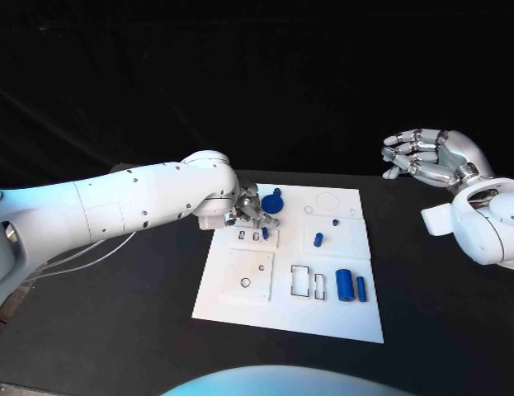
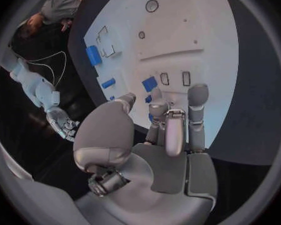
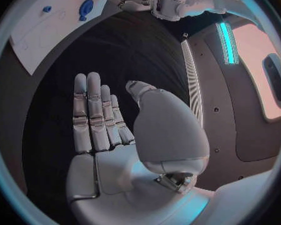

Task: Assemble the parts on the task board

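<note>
The white task board (image 1: 257, 285) lies mid-table. My left hand (image 1: 253, 211) hovers over its far left corner, fingers curled down. A blue round part (image 1: 273, 200) lies on the board beyond those fingers; in the left wrist view blue (image 2: 148, 99) shows between thumb and a finger, mostly hidden, but it is not held. A small blue block (image 2: 150, 83) stands beside two narrow slots. Two blue cylinders (image 1: 351, 285) lie near the board's right edge, and a short blue peg (image 1: 318, 240) sits mid-board. My right hand (image 1: 429, 157) is raised off to the right, its fingers (image 3: 93, 115) partly curled, holding nothing.
Outlined recesses (image 1: 307, 281) and a raised white plate (image 1: 251, 276) with a hole mark the board's near half. A circle outline (image 1: 328, 201) sits at the far right corner. Black table (image 1: 114, 330) surrounds the board. Cables (image 1: 78, 252) hang by my left arm.
</note>
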Available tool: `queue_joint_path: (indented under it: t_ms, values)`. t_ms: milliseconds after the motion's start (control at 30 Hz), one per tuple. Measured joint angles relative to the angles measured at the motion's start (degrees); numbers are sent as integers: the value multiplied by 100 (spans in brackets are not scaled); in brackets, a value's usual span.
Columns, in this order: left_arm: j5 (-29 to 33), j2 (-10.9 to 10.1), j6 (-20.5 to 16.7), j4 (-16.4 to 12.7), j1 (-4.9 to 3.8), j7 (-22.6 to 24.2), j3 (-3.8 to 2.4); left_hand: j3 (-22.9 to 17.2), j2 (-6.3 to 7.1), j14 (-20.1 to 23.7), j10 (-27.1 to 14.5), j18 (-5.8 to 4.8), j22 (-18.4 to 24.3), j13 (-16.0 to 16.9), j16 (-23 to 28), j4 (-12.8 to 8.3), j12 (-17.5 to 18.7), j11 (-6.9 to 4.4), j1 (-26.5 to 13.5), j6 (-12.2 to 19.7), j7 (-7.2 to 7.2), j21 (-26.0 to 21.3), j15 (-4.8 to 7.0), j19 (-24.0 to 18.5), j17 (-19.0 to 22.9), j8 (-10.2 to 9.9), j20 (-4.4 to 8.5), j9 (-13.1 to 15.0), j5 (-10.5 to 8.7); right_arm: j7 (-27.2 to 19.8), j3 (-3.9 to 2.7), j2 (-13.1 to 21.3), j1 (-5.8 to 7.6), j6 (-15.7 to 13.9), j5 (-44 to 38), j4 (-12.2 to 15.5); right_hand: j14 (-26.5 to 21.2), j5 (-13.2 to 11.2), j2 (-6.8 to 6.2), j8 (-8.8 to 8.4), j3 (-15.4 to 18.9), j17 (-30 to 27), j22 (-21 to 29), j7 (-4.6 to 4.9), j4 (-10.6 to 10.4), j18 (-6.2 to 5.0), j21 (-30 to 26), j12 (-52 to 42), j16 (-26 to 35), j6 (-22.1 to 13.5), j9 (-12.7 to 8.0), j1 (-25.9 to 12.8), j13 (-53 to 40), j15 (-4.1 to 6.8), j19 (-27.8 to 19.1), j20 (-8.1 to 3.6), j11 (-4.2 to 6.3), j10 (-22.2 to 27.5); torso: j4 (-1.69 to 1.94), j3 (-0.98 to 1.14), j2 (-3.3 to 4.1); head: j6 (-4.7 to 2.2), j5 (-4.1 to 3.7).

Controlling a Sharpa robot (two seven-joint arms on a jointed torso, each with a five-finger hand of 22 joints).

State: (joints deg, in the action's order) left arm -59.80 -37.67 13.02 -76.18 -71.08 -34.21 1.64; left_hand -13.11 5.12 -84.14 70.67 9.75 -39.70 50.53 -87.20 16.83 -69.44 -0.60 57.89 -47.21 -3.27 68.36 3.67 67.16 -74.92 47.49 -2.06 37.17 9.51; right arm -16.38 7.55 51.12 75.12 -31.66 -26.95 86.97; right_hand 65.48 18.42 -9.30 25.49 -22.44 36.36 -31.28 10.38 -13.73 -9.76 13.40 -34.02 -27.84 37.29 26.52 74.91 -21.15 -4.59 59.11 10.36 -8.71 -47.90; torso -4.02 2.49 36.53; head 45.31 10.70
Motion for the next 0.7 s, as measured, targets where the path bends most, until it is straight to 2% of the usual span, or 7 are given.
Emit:
queue_joint_path:
  t_ms: [433,567,700]
  values:
    - [2,108,70,118,0,-17,37,0,-23,0,-14,0,12,-21,0,0,0,-13,23,51,-8,0,0,0,0,0,0,31,26,-133,1,-14,0,-24,132,-29,1,43,23,0,-29,-2,43,0,29,0,-31,22,63,0,-14,23,82,0,0,0,0,0,0,4,4,43,-15]
    - [4,119,80,128,0,-13,43,0,-50,0,-29,0,48,-53,0,0,0,2,50,85,0,0,0,0,0,0,0,47,49,-137,1,-14,0,-24,151,-34,1,283,46,0,-105,-2,91,0,75,0,-55,22,151,0,-42,45,185,0,0,0,0,0,6,4,4,56,-20]
    - [9,124,96,141,1,-9,54,0,-77,0,-55,0,61,-56,0,0,1,-11,77,93,-9,0,0,0,0,0,0,61,67,-137,1,-21,0,-23,160,-41,1,300,45,0,-107,-1,93,0,77,0,-55,22,154,0,-42,45,197,0,1,0,0,0,7,8,7,73,-28]
